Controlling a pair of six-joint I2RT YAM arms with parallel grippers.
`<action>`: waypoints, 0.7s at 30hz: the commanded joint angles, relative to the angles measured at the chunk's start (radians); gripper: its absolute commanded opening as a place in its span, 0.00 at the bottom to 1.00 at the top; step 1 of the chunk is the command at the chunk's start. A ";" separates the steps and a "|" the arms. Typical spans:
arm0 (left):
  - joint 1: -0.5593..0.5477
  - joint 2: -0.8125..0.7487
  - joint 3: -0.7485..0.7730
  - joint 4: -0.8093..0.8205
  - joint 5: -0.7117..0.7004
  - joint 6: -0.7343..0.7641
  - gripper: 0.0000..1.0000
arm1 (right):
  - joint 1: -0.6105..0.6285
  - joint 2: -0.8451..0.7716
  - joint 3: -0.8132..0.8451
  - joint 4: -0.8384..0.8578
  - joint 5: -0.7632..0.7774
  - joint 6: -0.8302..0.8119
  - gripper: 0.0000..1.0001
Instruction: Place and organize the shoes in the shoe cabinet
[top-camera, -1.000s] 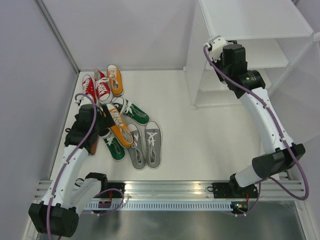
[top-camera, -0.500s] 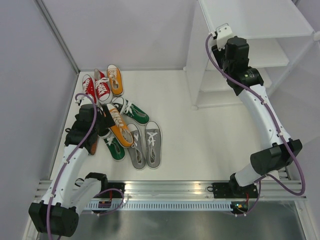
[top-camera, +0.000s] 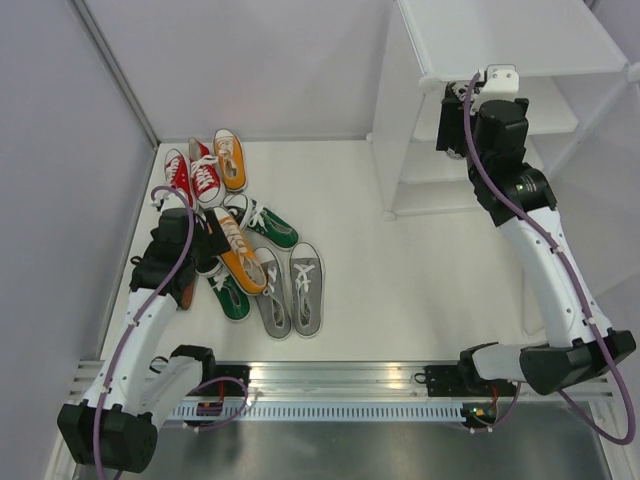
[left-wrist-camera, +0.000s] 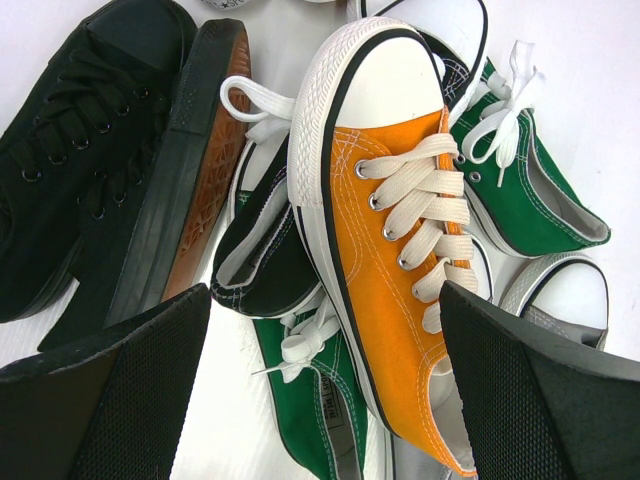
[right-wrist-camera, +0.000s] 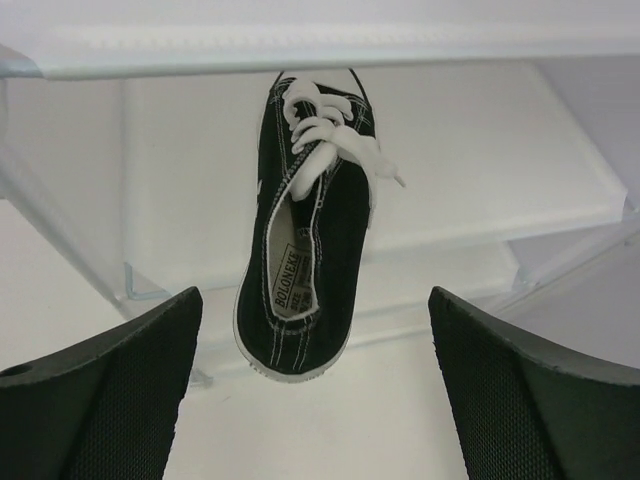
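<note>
One black shoe (right-wrist-camera: 305, 250) sits in the shoe cabinet (top-camera: 520, 45) at 2 o'clock, our right jaws wide apart and off it, and our left jaws hang apart over the orange shoe (left-wrist-camera: 390, 270) in the pile (top-camera: 245, 250) left on the desk (top-camera: 400, 280) at 9 o'clock.

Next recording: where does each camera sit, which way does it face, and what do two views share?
Top external: above and behind the bases, looking down on left arm, right arm, shoes and shoe cabinet.
Left wrist: on the left arm, looking down at the orange shoe; open left claw at the bottom corners.
Right wrist: on the right arm, facing the black shoe on a cabinet shelf; open right claw below.
Shared: top and left wrist both show the orange shoe.
</note>
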 joint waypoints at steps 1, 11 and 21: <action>0.005 -0.001 0.000 0.027 0.009 0.031 0.98 | -0.004 -0.028 -0.076 -0.001 0.054 0.189 0.98; 0.005 -0.003 -0.004 0.028 0.003 0.031 0.98 | -0.029 0.044 -0.138 0.097 0.068 0.250 0.97; 0.005 -0.006 -0.001 0.028 0.012 0.028 0.98 | -0.127 0.030 -0.150 0.153 0.010 0.165 0.27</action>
